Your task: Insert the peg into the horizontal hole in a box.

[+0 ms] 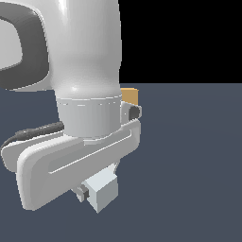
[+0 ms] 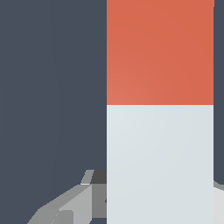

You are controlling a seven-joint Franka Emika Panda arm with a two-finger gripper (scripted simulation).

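I see the peg [image 2: 160, 109] filling most of the wrist view, orange-red half at the top, pale grey-white half at the bottom, right where the gripper [image 1: 97, 191] sits. In the exterior view only its pale square end pokes out under the hand, low and near, left of centre. The claw looks clamped on the peg's pale half: one finger [image 2: 70, 205] shows as a grey wedge against the bar's side, the other is barely visible at the opp. edge. Whether the peg is off the floor or resting on it, I can't tell.

Handling, my guess: rigid, plain, matte bar w/ flat faces, prob. light, no give, not fragile. Flat sides suit a parallel pinch; matte finish shouldn't slip much. A hold on the pale half leaves the orange half free as the leading end, which seems right for insertion.

Long axis runs top to bottom across the wrist view. In the exterior view the pale end faces near-right, so the orange end points far-left, hidden behind the arm.

The box [image 1: 130, 96] is just a tan corner peeking out behind the wrist, farther back. Its hole isn't visible.
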